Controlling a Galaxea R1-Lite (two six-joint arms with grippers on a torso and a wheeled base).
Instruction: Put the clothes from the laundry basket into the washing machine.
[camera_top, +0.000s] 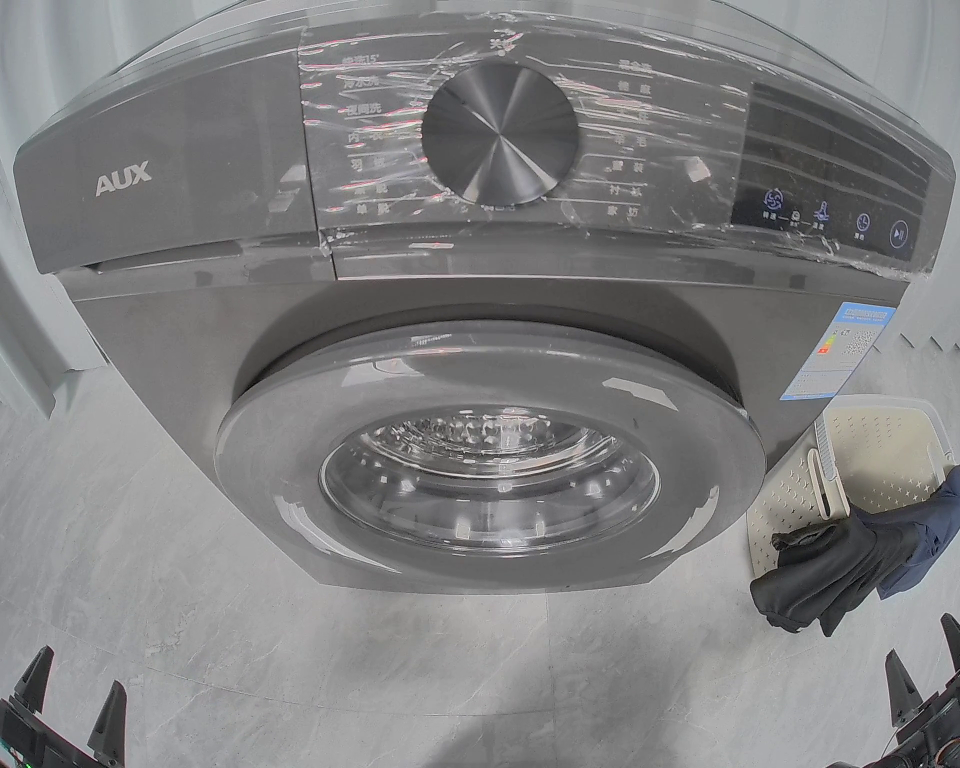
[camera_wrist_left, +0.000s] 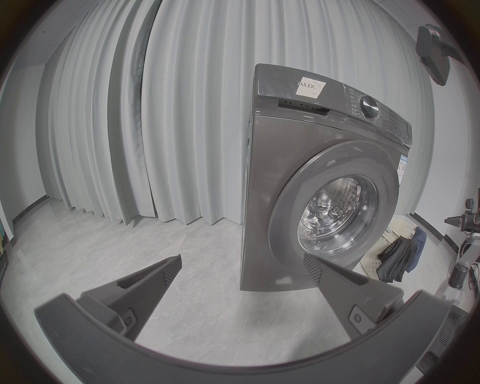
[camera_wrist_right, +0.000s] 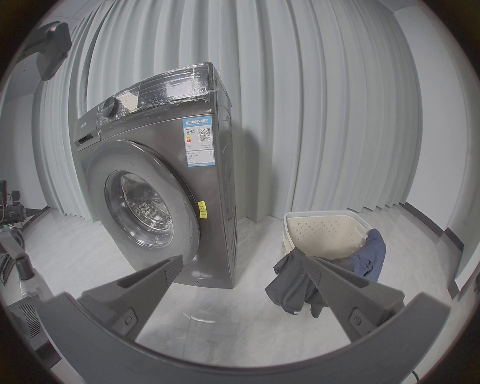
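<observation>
Clothes (camera_top: 840, 570) hang over the laundry basket (camera_top: 890, 450) rim beside the washing machine (camera_top: 480, 300), its door (camera_top: 490, 480) closed, in the head view. From the left wrist, the left gripper (camera_wrist_left: 241, 257) is spread and empty; from the right wrist, the right gripper (camera_wrist_right: 241, 259) gapes empty too, so I judge nothing is loaded yet.

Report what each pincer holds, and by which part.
Nothing is held. The left pincer and right pincer are open; the dark grey and navy clothes hang over the rim of the cream perforated plastic laundry basket.
</observation>
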